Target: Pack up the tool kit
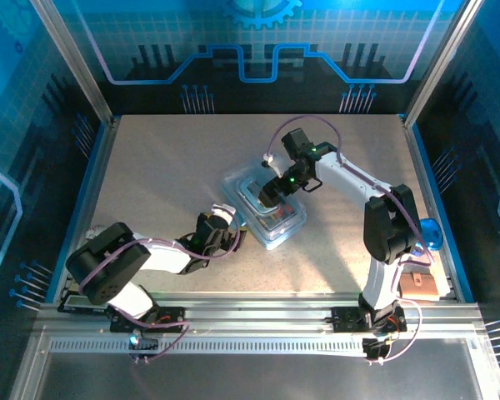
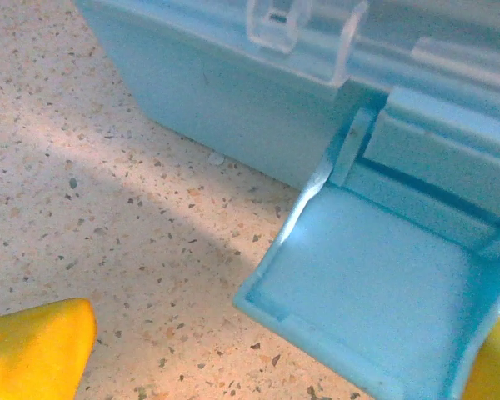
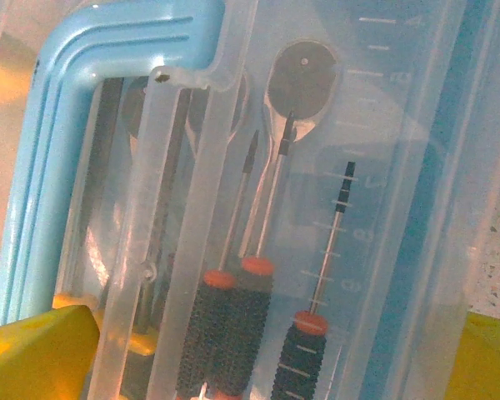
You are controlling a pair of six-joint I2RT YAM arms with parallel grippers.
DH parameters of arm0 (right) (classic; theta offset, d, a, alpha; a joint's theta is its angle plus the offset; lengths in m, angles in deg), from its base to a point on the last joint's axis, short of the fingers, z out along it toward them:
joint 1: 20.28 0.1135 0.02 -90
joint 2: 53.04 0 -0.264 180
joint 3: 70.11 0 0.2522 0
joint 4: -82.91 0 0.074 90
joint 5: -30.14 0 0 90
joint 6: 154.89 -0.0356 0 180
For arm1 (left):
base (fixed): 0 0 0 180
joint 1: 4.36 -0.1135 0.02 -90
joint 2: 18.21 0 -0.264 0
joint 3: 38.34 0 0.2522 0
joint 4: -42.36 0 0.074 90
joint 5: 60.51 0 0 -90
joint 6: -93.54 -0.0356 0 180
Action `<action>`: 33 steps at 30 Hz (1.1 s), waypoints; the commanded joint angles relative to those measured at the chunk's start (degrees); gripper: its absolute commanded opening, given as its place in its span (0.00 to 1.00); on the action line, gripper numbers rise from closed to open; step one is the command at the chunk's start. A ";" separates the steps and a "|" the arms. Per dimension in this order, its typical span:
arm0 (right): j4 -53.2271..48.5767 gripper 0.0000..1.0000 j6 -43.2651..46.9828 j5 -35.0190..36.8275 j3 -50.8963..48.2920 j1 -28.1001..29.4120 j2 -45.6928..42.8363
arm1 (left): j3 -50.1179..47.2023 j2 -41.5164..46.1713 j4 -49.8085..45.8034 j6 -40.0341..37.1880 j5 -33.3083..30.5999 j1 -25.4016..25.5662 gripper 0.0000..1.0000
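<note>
The tool kit point(image 1: 268, 215), a pale-blue box with a clear lid, lies at an angle mid-table. My left gripper point(image 1: 230, 222) is low at the box's near-left side. In the left wrist view its yellow fingertips point(image 2: 33, 354) stand wide open, and the box's blue latch flap point(image 2: 375, 308) is swung outward between them. My right gripper point(image 1: 268, 195) hovers open right over the lid. Through the lid I see small screwdrivers point(image 3: 242, 325) with black knurled handles, the blue handle point(image 3: 75, 108) and a yellow patch point(image 3: 142, 342) that may be the pliers.
A blue round object point(image 1: 431, 233) and a brown block point(image 1: 418, 285) sit by the right arm's base. Metal frame posts point(image 1: 75, 58) and blue-lit walls fence the table. Bare speckled tabletop point(image 1: 167, 167) stretches left and behind the box.
</note>
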 commanded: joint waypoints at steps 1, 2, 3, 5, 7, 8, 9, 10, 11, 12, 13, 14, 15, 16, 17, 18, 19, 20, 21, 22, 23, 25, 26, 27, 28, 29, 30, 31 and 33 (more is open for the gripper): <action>-8.04 1.00 2.28 2.04 -3.28 -0.16 2.62 | -0.17 3.40 0.32 1.60 -4.77 -1.69 0.99; -8.04 1.00 2.31 2.04 -3.34 -0.16 2.65 | -0.22 3.93 -0.01 1.52 -4.57 -1.71 0.99; -7.95 1.00 2.31 2.02 -3.34 -0.21 2.68 | -0.12 4.39 -0.18 1.40 -4.51 -1.68 0.99; -7.87 1.00 2.18 1.98 -3.43 -0.13 2.64 | 0.00 5.16 -0.49 1.05 -4.20 -1.71 0.99; -7.78 1.00 2.22 1.84 -3.56 -0.16 2.70 | 0.29 5.65 -1.07 0.70 -4.12 -1.73 0.99; -7.74 1.00 2.20 1.84 -3.59 -0.16 2.68 | 0.45 5.89 -1.21 0.55 -4.08 -1.66 0.99; -7.69 1.00 2.19 1.85 -3.61 -0.16 2.77 | 0.50 5.94 -1.34 0.50 -4.08 -1.67 0.99; -7.69 1.00 2.22 1.84 -3.65 -0.16 2.75 | 0.56 6.03 -1.39 0.33 -3.97 -1.68 0.99; -7.69 1.00 2.26 1.84 -3.63 -0.16 2.68 | 0.63 5.96 -1.38 0.32 -3.99 -1.69 0.99; -7.69 1.00 2.24 1.84 -3.69 -0.16 2.65 | 0.58 5.98 -1.34 0.32 -3.97 -1.73 0.99; -7.69 1.00 2.29 1.85 -3.77 -0.19 2.73 | 0.63 5.85 -1.45 0.34 -3.99 -1.67 0.99; -7.69 1.00 2.30 1.80 -3.75 -0.25 2.69 | 0.70 5.86 -1.49 0.34 -3.98 -1.68 0.99; -7.68 1.00 2.31 1.76 -3.74 -0.29 2.58 | 0.66 5.94 -1.56 0.37 -3.95 -1.72 0.99; -7.67 1.00 2.31 1.80 -3.81 -0.24 2.56 | 0.66 6.01 -1.66 0.44 -3.98 -1.72 0.99; -7.64 1.00 2.31 1.80 -3.80 -0.26 2.55 | 0.66 6.16 -1.71 0.42 -3.94 -1.73 0.99; -7.69 1.00 2.39 1.76 -3.78 -0.26 2.60 | 0.74 6.27 -1.87 0.36 -3.95 -1.67 0.99; -7.62 1.00 2.39 1.76 -3.91 -0.24 2.56 | 0.85 6.45 -2.07 0.33 -3.99 -1.67 0.99; -7.58 1.00 2.39 1.72 -3.81 -0.26 2.64 | 0.94 6.61 -2.38 0.25 -3.95 -1.67 0.99; -7.60 1.00 2.39 1.59 -3.78 -0.30 2.64 | 1.05 6.76 -2.59 0.19 -3.95 -1.69 0.99; -7.60 1.00 2.39 1.49 -3.71 -0.24 2.73 | 1.08 6.97 -2.85 0.22 -3.93 -1.67 0.99; -7.56 1.00 2.39 1.50 -3.67 -0.26 2.73 | 1.25 6.99 -3.22 0.23 -3.88 -1.68 0.99; -7.60 1.00 2.42 1.44 -3.53 -0.28 2.81 | 1.20 7.04 -3.82 0.85 -3.61 -1.68 0.99; -7.60 1.00 2.39 1.40 -3.49 -0.27 2.81 | 1.03 7.31 -4.00 1.76 -3.19 -1.75 0.99; -7.60 1.00 2.39 1.43 -3.39 -0.28 2.76 | 0.70 7.71 -4.14 2.75 -2.44 -1.80 0.99; -7.59 1.00 2.39 1.45 -3.42 -0.29 2.72 | 0.41 8.31 -4.76 4.39 -1.30 -1.85 0.99; -7.69 1.00 2.39 1.49 -3.41 -0.26 2.77 | 0.25 8.99 -5.59 6.32 -0.06 -2.04 0.99; -7.65 1.00 2.44 1.50 -3.40 -0.29 2.76 | 0.06 9.87 -6.82 8.85 1.66 -2.44 0.99; -7.69 1.00 2.48 1.56 -3.48 -0.33 2.66 | -0.11 10.73 -8.14 11.66 3.63 -3.11 0.99; -7.69 1.00 2.56 1.53 -3.59 -0.33 2.66 | -0.83 11.94 -9.43 16.96 8.26 -4.98 0.99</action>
